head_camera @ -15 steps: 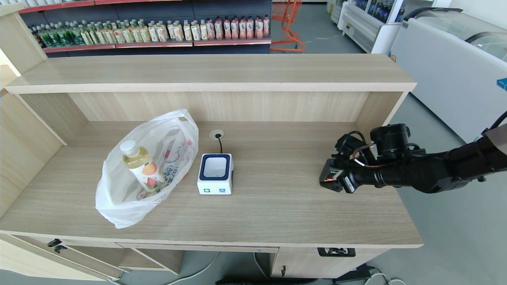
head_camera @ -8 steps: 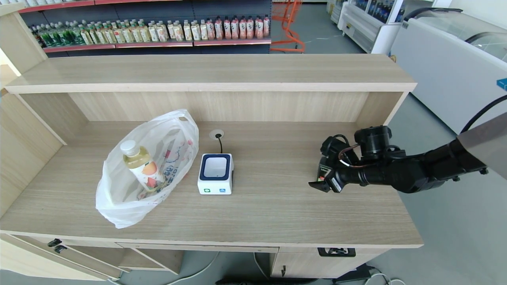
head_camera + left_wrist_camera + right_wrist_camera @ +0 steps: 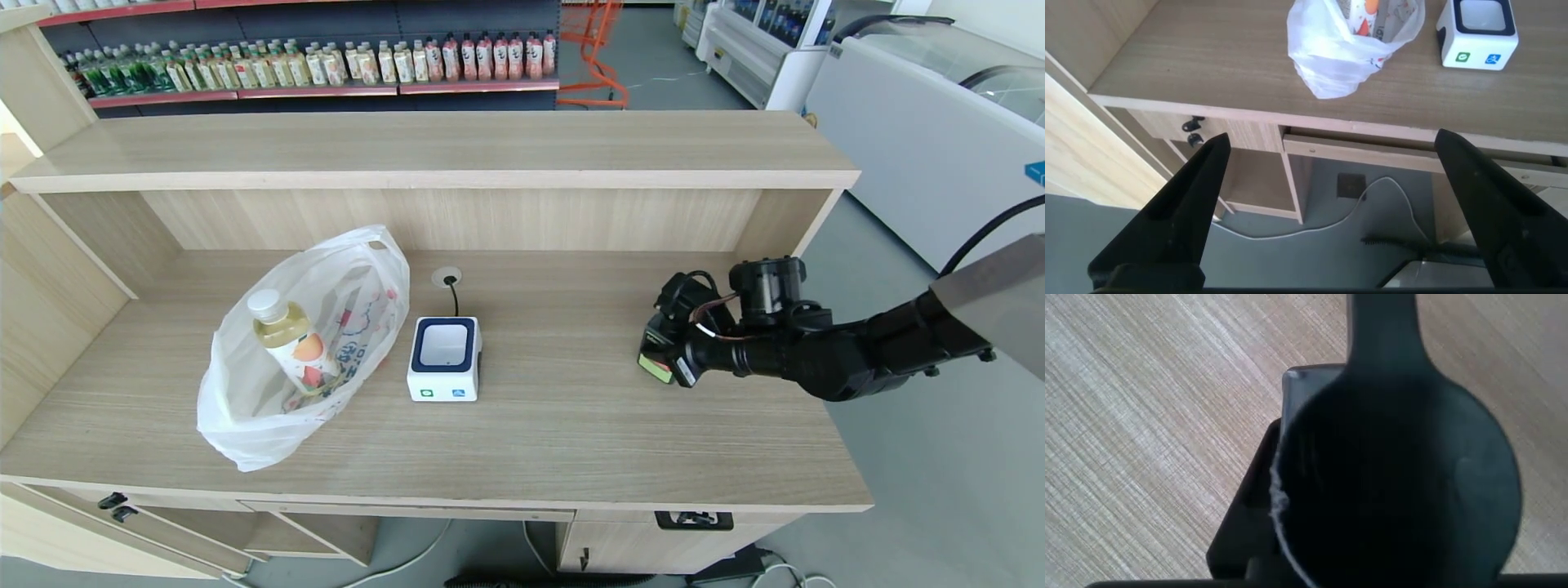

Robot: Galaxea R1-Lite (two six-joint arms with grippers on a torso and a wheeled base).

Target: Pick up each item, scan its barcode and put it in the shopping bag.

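Observation:
My right gripper (image 3: pixel 663 359) hovers low over the right part of the wooden counter (image 3: pixel 571 408), shut on a small dark item (image 3: pixel 656 367) with a green-yellow edge. In the right wrist view that item (image 3: pixel 1396 482) is a dark round shape hiding the fingers. The white barcode scanner (image 3: pixel 443 358) (image 3: pixel 1476 33) sits mid-counter, well left of the item. A white plastic shopping bag (image 3: pixel 245 408) (image 3: pixel 1331 65) lies open left of the scanner with a juice bottle (image 3: pixel 290 339) inside. My left gripper (image 3: pixel 1333 143) is open, out past the counter's front edge.
A raised back shelf (image 3: pixel 433 151) and side walls enclose the counter. A cable grommet (image 3: pixel 446 278) sits behind the scanner. Drawers (image 3: pixel 1364 151) lie under the front edge. Freezers (image 3: pixel 922 122) stand to the right, and bottle shelves (image 3: pixel 310 65) behind.
My right arm has moved left toward the scanner and its gripper has closed on the small dark item.

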